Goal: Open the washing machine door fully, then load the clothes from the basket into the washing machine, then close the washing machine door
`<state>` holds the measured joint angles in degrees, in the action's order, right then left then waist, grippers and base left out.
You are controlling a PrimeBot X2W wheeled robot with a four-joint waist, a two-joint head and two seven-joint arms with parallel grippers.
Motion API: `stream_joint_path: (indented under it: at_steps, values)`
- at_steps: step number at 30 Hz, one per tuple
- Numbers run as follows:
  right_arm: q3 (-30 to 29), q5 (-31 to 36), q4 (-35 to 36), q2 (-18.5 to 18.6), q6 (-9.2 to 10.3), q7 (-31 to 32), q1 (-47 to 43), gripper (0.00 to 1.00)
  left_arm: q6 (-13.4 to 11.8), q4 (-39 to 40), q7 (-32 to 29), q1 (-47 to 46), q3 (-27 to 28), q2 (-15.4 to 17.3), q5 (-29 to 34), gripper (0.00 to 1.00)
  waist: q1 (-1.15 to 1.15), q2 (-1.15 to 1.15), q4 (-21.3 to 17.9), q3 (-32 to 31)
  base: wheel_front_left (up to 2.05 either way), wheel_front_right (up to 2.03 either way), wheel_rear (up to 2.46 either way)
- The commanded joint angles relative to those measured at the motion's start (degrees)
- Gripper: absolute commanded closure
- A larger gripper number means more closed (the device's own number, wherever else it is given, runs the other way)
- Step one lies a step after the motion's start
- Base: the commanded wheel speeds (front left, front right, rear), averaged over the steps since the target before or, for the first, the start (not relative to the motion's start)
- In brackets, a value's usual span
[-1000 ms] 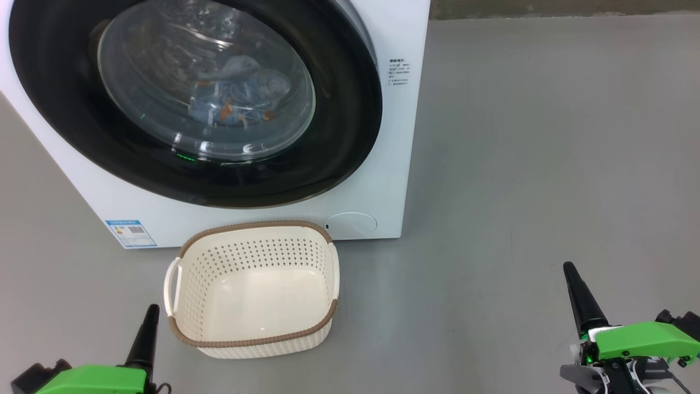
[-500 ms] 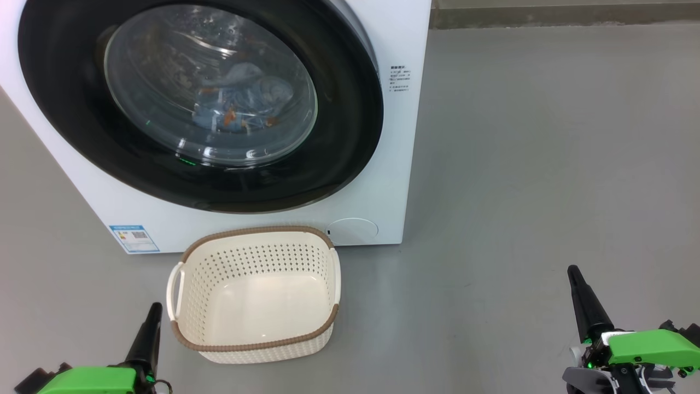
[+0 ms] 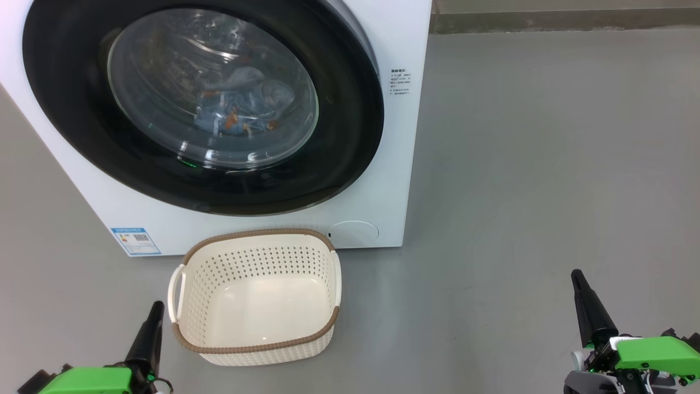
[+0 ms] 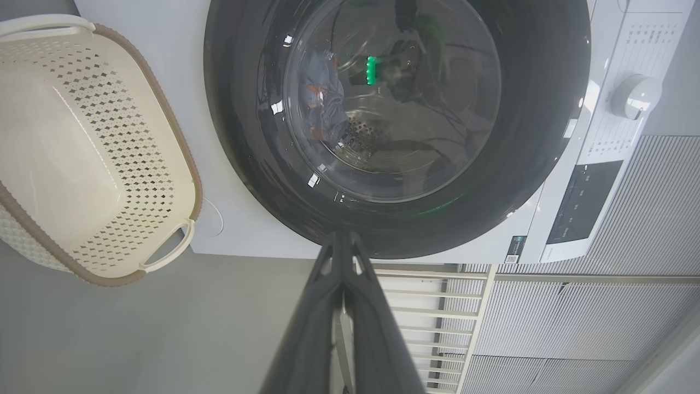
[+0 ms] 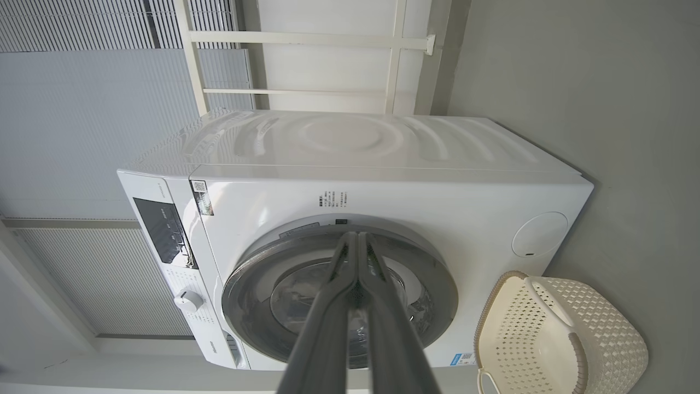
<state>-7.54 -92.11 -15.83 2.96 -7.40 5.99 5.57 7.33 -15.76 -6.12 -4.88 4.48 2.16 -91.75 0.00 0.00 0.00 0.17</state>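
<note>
The white washing machine [image 3: 407, 164] stands ahead with its black-ringed door [image 3: 350, 137] closed against the front. Through the glass, light blue clothes with orange prints [image 3: 240, 109] lie in the drum. On the floor in front sits the cream basket [image 3: 257, 342] with nothing in it. My left gripper [image 3: 156, 307] is shut, low at the left beside the basket. My right gripper [image 3: 577, 276] is shut, low at the right over bare floor. In the left wrist view the shut left gripper [image 4: 342, 236] points at the door's rim, with the basket [image 4: 164, 148] off to the left. In the right wrist view the right gripper [image 5: 358, 236] points at the machine [image 5: 437, 191].
Grey floor [image 3: 547, 164] spreads wide to the right of the machine. A wall base [image 3: 563, 19] runs along the back. The machine's round flap [image 3: 354, 232] sits low down just behind the basket, and a blue sticker [image 3: 135, 241] at lower left.
The whole head view has shifted slightly down and right, so the camera moved. Both grippers sit in about the same place in that view. Door, clothes and basket are unchanged.
</note>
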Motion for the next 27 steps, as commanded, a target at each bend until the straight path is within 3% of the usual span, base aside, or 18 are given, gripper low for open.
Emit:
stream_joint_path:
  at_steps: [1,27]
  values:
    - [1.18,-0.19,1.81,0.07,-0.09,0.36,0.6,1.0,0.15,1.69,-0.33,-1.31,2.0,0.79,-0.44,1.0,0.0,0.0,0.0,0.0,0.0,0.0,0.0]
    - [1.11,-0.13,1.81,0.02,-0.09,0.42,0.61,1.0,0.15,1.7,-0.36,-1.31,2.04,0.77,-0.41,1.0,0.0,0.0,0.0,0.0,0.0,0.0,0.0]
